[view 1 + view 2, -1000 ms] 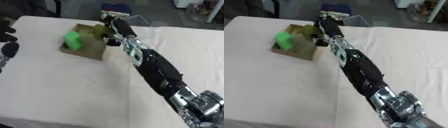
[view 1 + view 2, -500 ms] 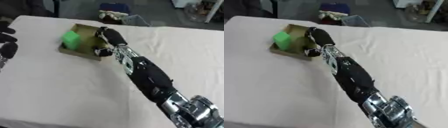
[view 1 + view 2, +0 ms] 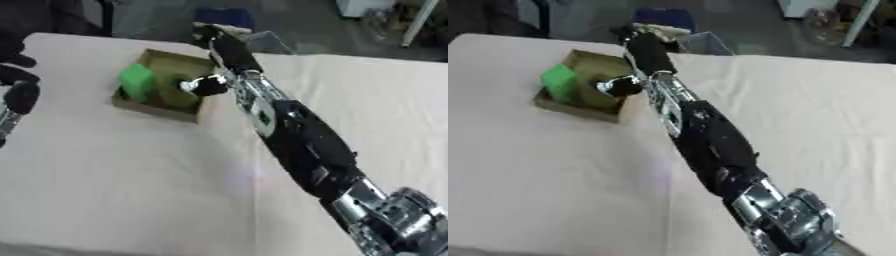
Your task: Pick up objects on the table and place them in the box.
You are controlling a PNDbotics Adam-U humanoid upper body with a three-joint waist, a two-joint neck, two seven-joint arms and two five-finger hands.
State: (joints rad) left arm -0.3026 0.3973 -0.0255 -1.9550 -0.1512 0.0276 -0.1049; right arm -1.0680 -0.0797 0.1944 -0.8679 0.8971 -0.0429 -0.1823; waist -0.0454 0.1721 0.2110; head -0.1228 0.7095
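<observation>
Since a second ago my right arm has moved only a little, and my right hand [image 3: 219, 47] now reaches past the box's right wall, its thumb hanging at that wall. The whole view has also shifted, so part of that change is my head tilting. I cannot tell whether the fingers are curled or straight; they show only as a dark shape against the dark floor beyond the tabletop's far edge. I see nothing between them.

My left hand [image 3: 17, 90] shows at the left edge of the left eye view, near the tabletop's left edge, a dark shape whose fingers I cannot read either.

A green block [image 3: 136, 82] stands inside the box, against its left wall. The box sits toward the far left corner of the tabletop. A round olive-green object lies beside the block in the box; no other loose object shows on the cloth.

Judging by its look, the block is a light, stiff piece, perhaps foam or plastic, with flat faces that should not slip; I would take it across two opposite faces near the middle. The box looks like thin cardboard, low-walled and light, so a knock from my wrist could slide it. If I must steady it, I would press on a wall's top edge rather than pinch it.
</observation>
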